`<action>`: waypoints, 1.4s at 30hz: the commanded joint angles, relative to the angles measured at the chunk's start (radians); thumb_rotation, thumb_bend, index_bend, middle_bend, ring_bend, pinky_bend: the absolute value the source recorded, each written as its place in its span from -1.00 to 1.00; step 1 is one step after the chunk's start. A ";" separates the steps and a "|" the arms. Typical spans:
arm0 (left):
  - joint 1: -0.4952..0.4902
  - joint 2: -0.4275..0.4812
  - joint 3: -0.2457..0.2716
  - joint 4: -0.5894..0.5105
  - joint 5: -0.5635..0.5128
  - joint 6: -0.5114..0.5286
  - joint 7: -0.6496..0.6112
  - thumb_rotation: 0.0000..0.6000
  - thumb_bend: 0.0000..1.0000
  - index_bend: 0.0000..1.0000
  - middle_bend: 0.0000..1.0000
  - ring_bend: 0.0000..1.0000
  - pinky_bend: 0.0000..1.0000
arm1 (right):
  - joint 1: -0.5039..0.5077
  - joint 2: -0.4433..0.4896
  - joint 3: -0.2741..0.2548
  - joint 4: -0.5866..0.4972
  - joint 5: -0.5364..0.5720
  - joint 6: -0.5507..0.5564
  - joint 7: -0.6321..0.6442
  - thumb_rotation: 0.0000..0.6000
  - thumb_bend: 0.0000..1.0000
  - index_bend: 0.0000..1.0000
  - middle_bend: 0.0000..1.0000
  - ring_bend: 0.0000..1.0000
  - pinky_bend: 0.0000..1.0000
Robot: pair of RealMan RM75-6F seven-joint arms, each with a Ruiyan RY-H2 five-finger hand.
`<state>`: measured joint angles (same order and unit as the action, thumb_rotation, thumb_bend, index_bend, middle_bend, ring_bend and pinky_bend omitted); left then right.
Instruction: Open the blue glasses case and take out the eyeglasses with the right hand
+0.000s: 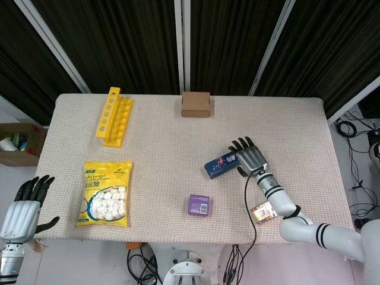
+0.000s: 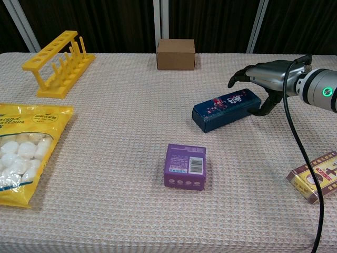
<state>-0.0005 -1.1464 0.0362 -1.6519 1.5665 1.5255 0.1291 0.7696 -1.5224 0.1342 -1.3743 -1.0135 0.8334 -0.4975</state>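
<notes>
The blue glasses case (image 1: 218, 165) (image 2: 226, 109) lies closed on the table cloth, right of centre, with its long side slanting up to the right. My right hand (image 1: 249, 156) (image 2: 265, 78) hovers over the case's right end with its fingers spread and pointing left. The thumb hangs down beside that end, and I cannot tell whether it touches. Nothing is held in it. My left hand (image 1: 27, 205) hangs open off the table's near left corner, holding nothing. The eyeglasses are hidden.
A purple box (image 1: 199, 205) (image 2: 185, 166) sits in front of the case. A brown packet (image 1: 263, 211) (image 2: 316, 176) lies near my right forearm. A marshmallow bag (image 1: 105, 193) (image 2: 23, 153), a yellow rack (image 1: 114, 116) (image 2: 58, 63) and a cardboard box (image 1: 196, 104) (image 2: 176, 54) stand further off.
</notes>
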 commanded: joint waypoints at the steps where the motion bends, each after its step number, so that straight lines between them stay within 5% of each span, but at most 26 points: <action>1: -0.002 0.001 -0.001 0.002 -0.002 -0.003 -0.003 1.00 -0.75 -0.82 -0.85 -0.91 -0.79 | -0.006 0.006 -0.003 0.006 0.004 0.008 0.007 1.00 -0.32 -0.77 -0.79 -1.00 -1.00; 9: -0.007 -0.002 -0.003 0.009 -0.004 -0.012 -0.009 1.00 -0.75 -0.82 -0.85 -0.91 -0.79 | 0.010 -0.010 -0.005 0.069 0.073 -0.016 -0.028 1.00 -0.34 -1.00 -0.87 -1.00 -1.00; 22: -0.006 0.008 -0.015 0.012 -0.041 -0.020 -0.014 1.00 -0.75 -0.82 -0.85 -0.91 -0.79 | 0.182 -0.223 0.086 0.266 0.170 -0.015 -0.177 1.00 -0.30 -1.00 -0.88 -1.00 -1.00; 26: -0.002 0.008 -0.014 0.019 -0.041 -0.015 -0.021 1.00 -0.75 -0.82 -0.85 -0.91 -0.79 | 0.195 -0.168 0.102 0.134 0.138 -0.023 -0.149 1.00 -0.15 -0.98 -0.87 -1.00 -1.00; 32: -0.004 0.002 -0.015 0.030 -0.030 -0.011 -0.035 1.00 -0.75 -0.82 -0.85 -0.91 -0.79 | 0.180 -0.050 0.056 -0.102 0.106 -0.068 -0.116 1.00 0.21 -0.67 -0.86 -1.00 -1.00; 42: 0.011 -0.005 -0.004 0.040 -0.017 0.008 -0.045 1.00 -0.75 -0.82 -0.85 -0.91 -0.79 | 0.179 -0.084 -0.049 -0.121 0.042 -0.030 -0.159 1.00 0.33 -0.43 -0.85 -1.00 -1.00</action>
<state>0.0095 -1.1513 0.0321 -1.6126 1.5491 1.5330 0.0847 0.9520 -1.6033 0.0993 -1.4999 -0.9579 0.7892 -0.6446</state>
